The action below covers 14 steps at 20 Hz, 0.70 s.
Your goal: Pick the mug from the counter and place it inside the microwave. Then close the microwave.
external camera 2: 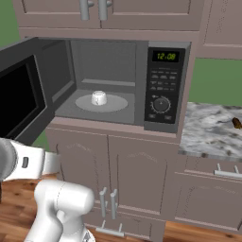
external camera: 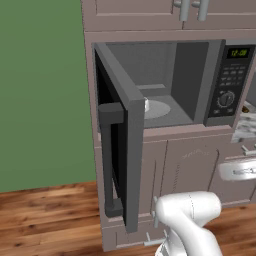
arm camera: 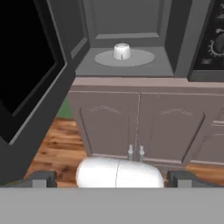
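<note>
**Entry: microwave door, open — closing step pending**

**Mug** (external camera 2: pixel 99 98) — small, white, upright on the round turntable plate (external camera 2: pixel 118 105) inside the microwave (external camera 2: pixel 163 90). Placement looks complete; nothing is touching it.

**Microwave door** (external camera: pixel 120 150) — hinged on the left, swung wide and jutting out over the wooden floor (external camera: pixel 45 215). Dark glass inner face shows at the left of the hand view (arm camera: pixel 26 65). Vertical bar handle (external camera: pixel 107 160) sits on the outer face.

**Gripper** (arm camera: pixel 111 178) — two dark fingertips at the bottom corners of the hand view, set well apart, nothing between them: jaws released and empty. The hand is raised and back from the cabinet front, looking down at the cavity, with the door's free edge to its left.

**Counter** (external camera 2: pixel 212 127) — marbled slab right of the microwave; a small brown object (external camera 2: pixel 236 123) lies near its far edge. Not involved.

**Step in hand, as judged:** close the door.

- Bring the hand round to the outer face of the door, near the free edge rather than the hinge, where leverage is best.
- Push with the fingers flat on the panel; gripping seems unnecessary.
- Follow the door's arc towards the cavity rather than driving straight.
- Keep the forearm out of the closing gap.
- Finish with a firm press so it seats flush beside the control panel (external camera 2: pixel 163 90) — a half-shut door would leave the task undone.
</note>
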Tool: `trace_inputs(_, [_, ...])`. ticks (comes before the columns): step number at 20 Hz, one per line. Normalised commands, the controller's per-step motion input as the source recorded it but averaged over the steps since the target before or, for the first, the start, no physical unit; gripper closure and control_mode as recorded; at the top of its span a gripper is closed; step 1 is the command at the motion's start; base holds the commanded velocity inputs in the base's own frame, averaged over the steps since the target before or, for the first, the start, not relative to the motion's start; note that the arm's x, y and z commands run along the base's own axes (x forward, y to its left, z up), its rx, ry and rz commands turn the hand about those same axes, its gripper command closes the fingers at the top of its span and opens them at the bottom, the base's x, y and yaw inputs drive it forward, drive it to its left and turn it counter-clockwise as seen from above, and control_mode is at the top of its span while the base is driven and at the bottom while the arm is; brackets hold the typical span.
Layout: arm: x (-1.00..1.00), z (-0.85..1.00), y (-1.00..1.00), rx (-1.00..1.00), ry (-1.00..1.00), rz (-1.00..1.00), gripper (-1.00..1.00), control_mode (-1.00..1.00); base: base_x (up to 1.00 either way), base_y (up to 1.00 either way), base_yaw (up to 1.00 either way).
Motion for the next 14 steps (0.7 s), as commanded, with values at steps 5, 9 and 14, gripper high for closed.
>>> trace_inputs(5, [-0.46,0.29,0.36,0.00,-0.22,0.00,-1.00,-1.00,0.00,0.00,0.00])
trace_inputs(9, [-0.25,0.04,0.34,0.00,-0.21,-0.04,-1.00,-1.00,0.00,0.00,0.00])
trace_inputs(14, [-0.27,0.10,0.27,0.00,-0.22,-0.07,-1.00,-1.00,0.00,0.00,0.00])
